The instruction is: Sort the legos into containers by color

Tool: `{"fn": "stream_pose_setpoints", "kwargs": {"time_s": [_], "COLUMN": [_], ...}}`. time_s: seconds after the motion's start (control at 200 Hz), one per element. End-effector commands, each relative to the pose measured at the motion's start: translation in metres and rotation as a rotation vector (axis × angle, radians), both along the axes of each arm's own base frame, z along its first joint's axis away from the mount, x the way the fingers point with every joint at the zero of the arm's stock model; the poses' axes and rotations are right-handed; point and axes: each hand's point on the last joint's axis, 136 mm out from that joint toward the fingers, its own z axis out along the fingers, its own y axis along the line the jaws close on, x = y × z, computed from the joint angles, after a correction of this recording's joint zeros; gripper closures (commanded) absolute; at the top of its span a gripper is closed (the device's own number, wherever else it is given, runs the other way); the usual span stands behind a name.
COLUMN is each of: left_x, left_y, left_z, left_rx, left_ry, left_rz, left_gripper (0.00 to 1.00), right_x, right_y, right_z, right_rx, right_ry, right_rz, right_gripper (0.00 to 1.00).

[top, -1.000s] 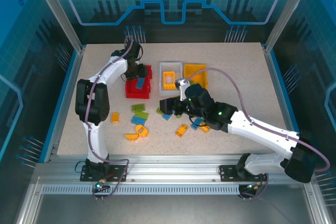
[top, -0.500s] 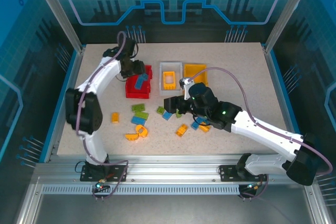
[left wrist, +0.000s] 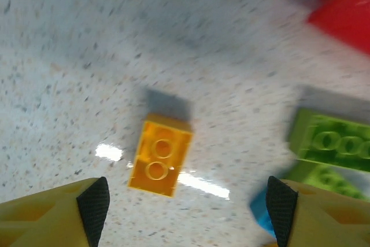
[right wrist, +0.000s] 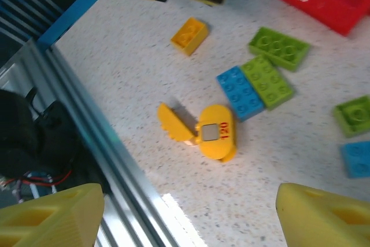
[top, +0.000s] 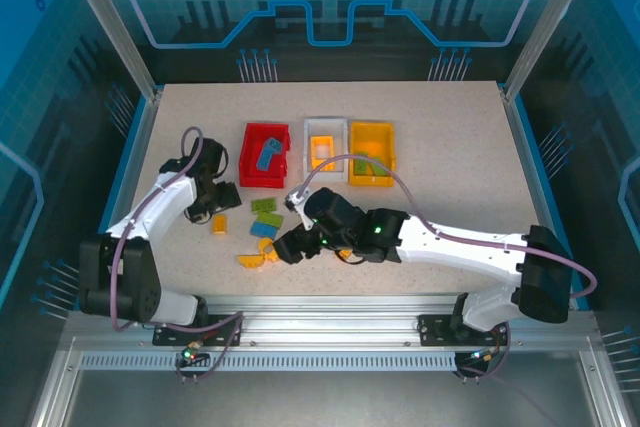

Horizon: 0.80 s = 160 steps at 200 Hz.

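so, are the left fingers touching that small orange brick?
Apart. Left wrist view: the orange brick lies flat on the table between the open left fingers, with bare table showing on both sides.

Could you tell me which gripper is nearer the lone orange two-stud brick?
Left. The left gripper hovers just over the orange brick, jaws open; the right gripper sits further right, by the curved yellow pieces.

Bright overhead light; blurry wrist views
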Motion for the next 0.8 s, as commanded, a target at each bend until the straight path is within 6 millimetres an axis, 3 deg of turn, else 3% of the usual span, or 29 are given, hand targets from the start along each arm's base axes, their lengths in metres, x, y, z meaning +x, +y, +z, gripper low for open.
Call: {"fn": "stream_pose_setpoints", "kwargs": {"time_s": [0.0, 0.18, 0.285, 0.365, 0.795], "left_x": [0.003, 0.002, 0.001, 0.002, -0.004], "left_y": [0.007, 0.009, 0.009, 0.009, -0.003], "left_z": [-0.012, -0.033, -0.048, -0.052, -0.062], "left_rx": [0.024, 0.035, 0.032, 0.032, -0.044], "left_ry": [-0.010, 0.017, 0.051, 0.055, 0.063], "left_rz": [0.046, 0.055, 0.066, 0.075, 0.113], "left_gripper": [0.22, 0.23, 0.34, 0.42, 0.46], "right_x": [-0.010, -0.010, -0.010, -0.009, -0.007], "right_y": [0.028, 0.031, 0.028, 0.027, 0.023], "right_z": [0.022, 0.019, 0.020, 0.021, 0.016], "right_rx": [0.083, 0.088, 0.086, 0.088, 0.082], "right_ry": [-0.009, 0.006, 0.005, 0.006, 0.016], "right_rz": [0.080, 0.073, 0.064, 0.059, 0.038], "right_gripper": [0.20, 0.20, 0.20, 0.20, 0.20]}}
